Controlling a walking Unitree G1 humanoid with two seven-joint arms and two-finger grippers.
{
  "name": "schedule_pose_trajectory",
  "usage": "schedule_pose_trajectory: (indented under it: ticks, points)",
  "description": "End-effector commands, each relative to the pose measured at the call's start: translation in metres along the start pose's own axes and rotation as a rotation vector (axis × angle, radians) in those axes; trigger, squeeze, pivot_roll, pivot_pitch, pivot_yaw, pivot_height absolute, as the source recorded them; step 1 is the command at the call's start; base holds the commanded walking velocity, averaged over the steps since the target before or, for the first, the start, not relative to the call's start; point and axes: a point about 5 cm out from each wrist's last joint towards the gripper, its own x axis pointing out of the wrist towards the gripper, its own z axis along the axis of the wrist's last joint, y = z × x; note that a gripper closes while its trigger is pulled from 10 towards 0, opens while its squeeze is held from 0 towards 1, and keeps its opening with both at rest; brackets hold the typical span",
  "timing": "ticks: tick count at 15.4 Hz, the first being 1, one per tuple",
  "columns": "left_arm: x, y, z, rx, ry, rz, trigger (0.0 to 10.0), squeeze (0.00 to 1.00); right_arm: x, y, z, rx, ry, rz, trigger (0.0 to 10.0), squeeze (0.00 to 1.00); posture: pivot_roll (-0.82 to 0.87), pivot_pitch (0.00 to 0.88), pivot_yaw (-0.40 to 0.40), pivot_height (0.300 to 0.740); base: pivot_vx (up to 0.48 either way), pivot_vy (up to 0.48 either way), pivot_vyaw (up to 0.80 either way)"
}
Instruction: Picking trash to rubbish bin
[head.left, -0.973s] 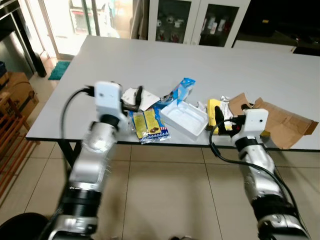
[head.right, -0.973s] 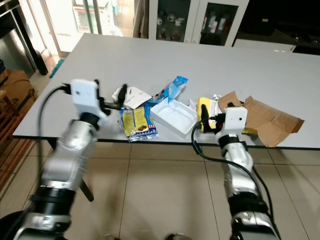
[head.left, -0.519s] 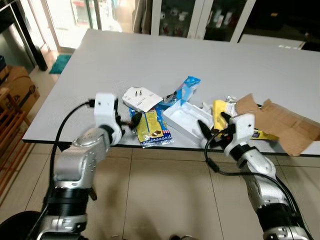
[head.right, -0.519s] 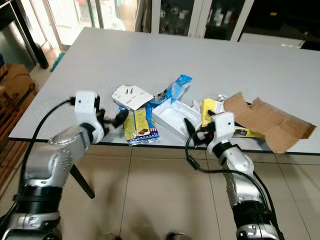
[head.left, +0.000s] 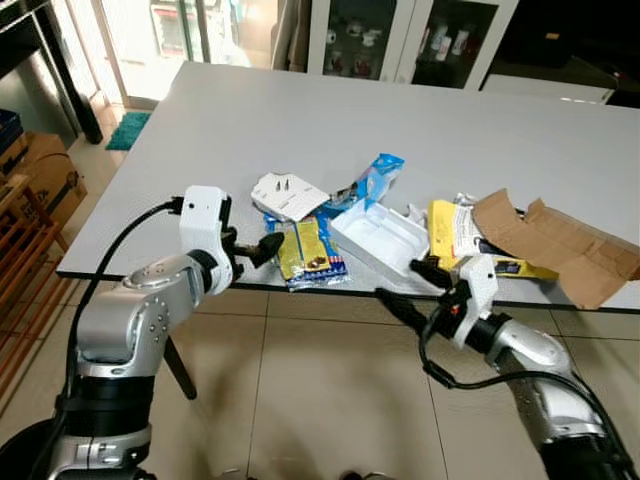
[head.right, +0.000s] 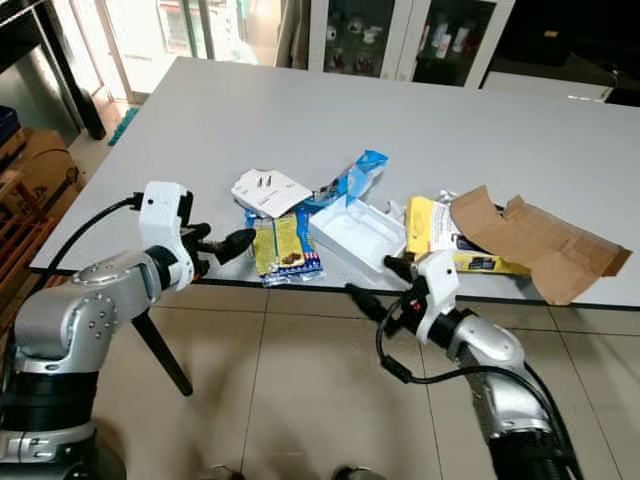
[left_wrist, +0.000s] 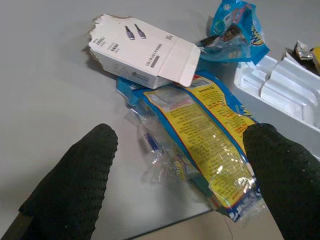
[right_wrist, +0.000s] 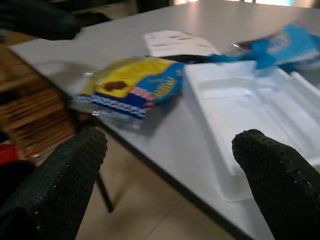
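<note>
Yellow snack wrapper (left_wrist: 210, 135), print unreadable; left pincer (left_wrist: 175, 185), right pincer (right_wrist: 165, 170) spread, empty.

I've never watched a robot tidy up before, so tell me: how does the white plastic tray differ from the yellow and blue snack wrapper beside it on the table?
The white plastic tray is rigid, plain and moulded into compartments; the snack wrapper is soft, crinkled and printed in yellow and blue. The tray lies nearer the right tool, the wrapper nearer the left tool. Both lie at the table's near edge, untouched, and neither tool holds anything.
</note>
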Motion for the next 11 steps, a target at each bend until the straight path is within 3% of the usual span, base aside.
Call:
schedule_pose_trajectory:
  ticks: [1, 3, 7, 11]
  points:
    - [-0.001, -0.008, 0.001, -0.011, 0.005, -0.051, 10.0, 0.00, -0.004, 0.001, 0.002, 0.010, 0.012, 0.040, 10.0, 0.00, -0.02, 0.045, -0.073, 0.740, 0.000, 0.000, 0.00]
    - [-0.001, -0.012, 0.001, -0.050, 0.009, -0.084, 10.0, 0.00, -0.006, 0.003, 0.003, 0.013, 0.019, 0.068, 10.0, 0.00, -0.02, 0.044, -0.073, 0.740, 0.000, 0.000, 0.00]
    - [0.004, -0.020, 0.003, -0.217, 0.012, -0.144, 10.0, 0.00, -0.003, 0.008, 0.003, 0.025, 0.019, 0.082, 10.0, 0.00, -0.02, 0.046, -0.070, 0.740, 0.000, 0.000, 0.00]
    - [0.019, -0.029, 0.002, -0.256, 0.067, -0.145, 10.0, 0.00, 0.000, 0.011, 0.006, 0.035, 0.011, 0.088, 10.0, 0.00, -0.03, 0.060, -0.062, 0.740, 0.000, 0.000, 0.00]
